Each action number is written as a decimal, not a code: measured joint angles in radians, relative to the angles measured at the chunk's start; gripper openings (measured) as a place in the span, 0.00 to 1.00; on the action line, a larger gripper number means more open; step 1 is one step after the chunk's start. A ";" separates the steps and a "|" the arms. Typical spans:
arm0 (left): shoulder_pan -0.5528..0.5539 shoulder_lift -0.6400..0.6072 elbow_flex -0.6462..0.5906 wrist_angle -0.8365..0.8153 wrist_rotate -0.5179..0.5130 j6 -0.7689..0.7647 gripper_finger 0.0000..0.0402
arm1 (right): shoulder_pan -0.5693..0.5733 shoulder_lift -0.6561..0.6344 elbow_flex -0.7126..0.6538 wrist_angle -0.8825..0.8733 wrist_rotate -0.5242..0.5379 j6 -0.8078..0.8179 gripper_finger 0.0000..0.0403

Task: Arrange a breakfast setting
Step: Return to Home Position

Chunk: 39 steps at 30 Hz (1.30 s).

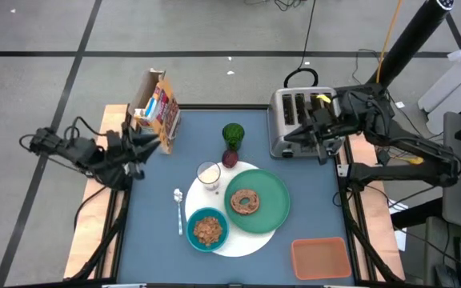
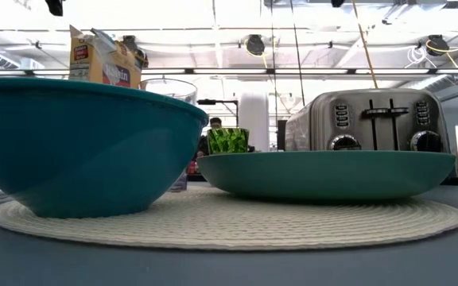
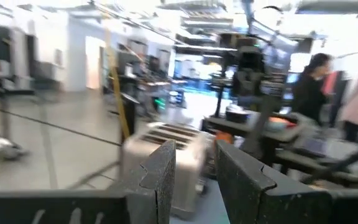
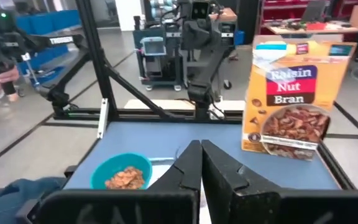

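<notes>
A white round placemat (image 1: 232, 240) lies near the table's front. On it rest a green plate (image 1: 272, 210) with a brown bagel (image 1: 245, 201), a teal bowl (image 1: 207, 230) of cereal, and a clear glass (image 1: 209, 174). A spoon (image 1: 179, 210) lies at the mat's left rim. A dark-red fruit (image 1: 230, 158) sits at the mat's far edge. My left gripper (image 1: 152, 143) hovers at the table's left edge, raised, open with nothing between its fingers (image 3: 157, 180). My right gripper (image 1: 292, 134) hangs shut and empty in front of the toaster (image 1: 302, 120).
A Raisin Nut Bran box (image 1: 157, 108) stands at the far left, close to my left gripper. A green goblet (image 1: 232, 134) stands behind the fruit. An orange tray (image 1: 321, 258) lies at the near right corner. People show in the room beyond the table.
</notes>
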State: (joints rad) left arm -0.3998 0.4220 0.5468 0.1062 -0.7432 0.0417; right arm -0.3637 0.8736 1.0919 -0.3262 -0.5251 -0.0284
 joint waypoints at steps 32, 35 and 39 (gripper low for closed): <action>0.215 -0.253 -0.487 0.255 0.070 -0.030 0.29 | -0.042 -0.348 -0.585 0.363 -0.004 0.066 0.01; 0.221 -0.273 -0.520 0.265 0.080 -0.033 0.29 | -0.042 -0.364 -0.587 0.364 -0.004 0.066 0.01; 0.235 -0.295 -0.537 0.227 0.083 -0.046 0.29 | -0.042 -0.377 -0.587 0.364 -0.004 0.066 0.01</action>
State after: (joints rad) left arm -0.1644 0.1270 0.0097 0.3330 -0.6599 -0.0040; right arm -0.4057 0.4969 0.5053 0.0380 -0.5289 0.0372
